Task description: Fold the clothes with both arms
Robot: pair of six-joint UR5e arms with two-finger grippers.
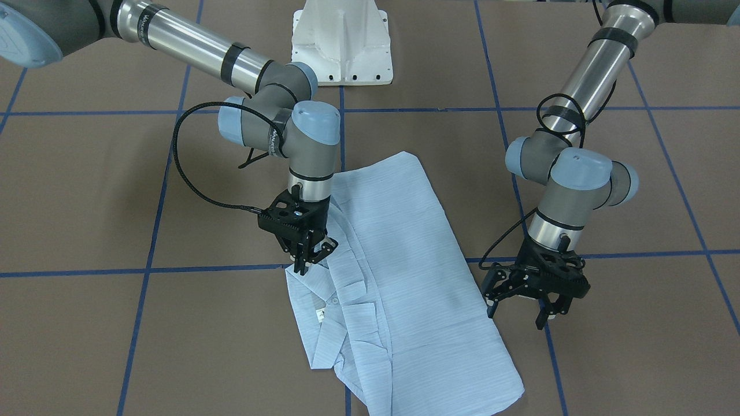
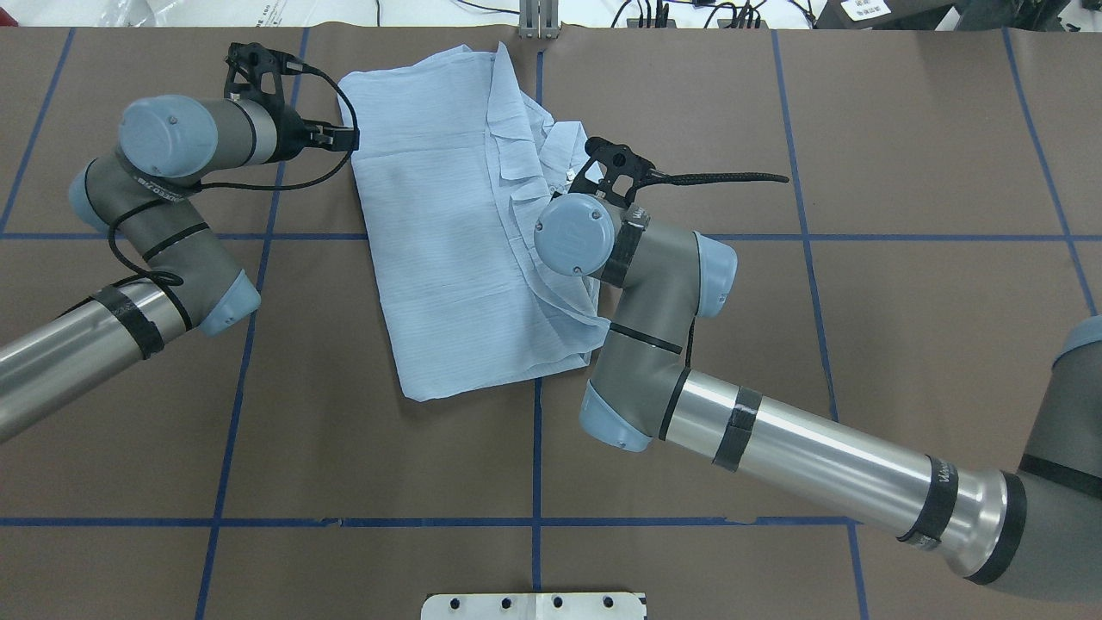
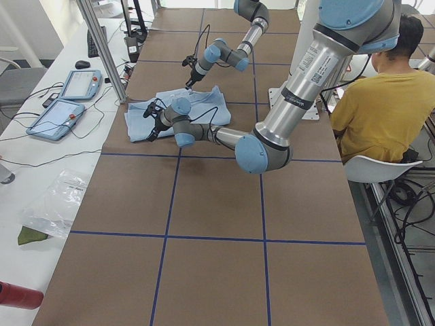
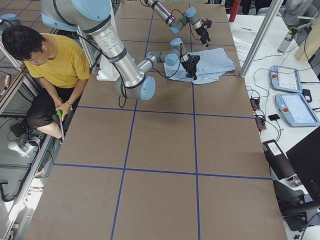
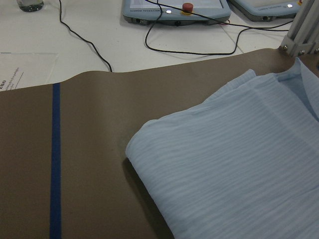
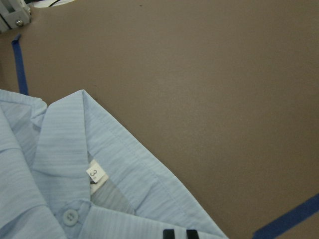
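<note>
The light-blue striped shirt (image 1: 399, 277) lies flat on the brown table (image 1: 115, 185), folded into a long panel with its collar and white neck label (image 6: 96, 174) toward the operators' side. My right gripper (image 1: 302, 264) points down at the shirt's edge beside the collar. Its fingers are slightly apart and opening, and its two black fingertips (image 6: 169, 233) rest on the fabric, not pinching it. My left gripper (image 1: 516, 312) hovers open just off the shirt's opposite long edge, with nothing between its fingers. The left wrist view shows the shirt's rounded folded corner (image 5: 239, 164) and no fingers.
Blue tape lines cross the table. The white pedestal base (image 1: 342, 43) stands behind the shirt. A seated person in a yellow top (image 3: 380, 102) is beside the robot. Control tablets (image 3: 64, 102) and cables lie on the white bench past the table's far edge.
</note>
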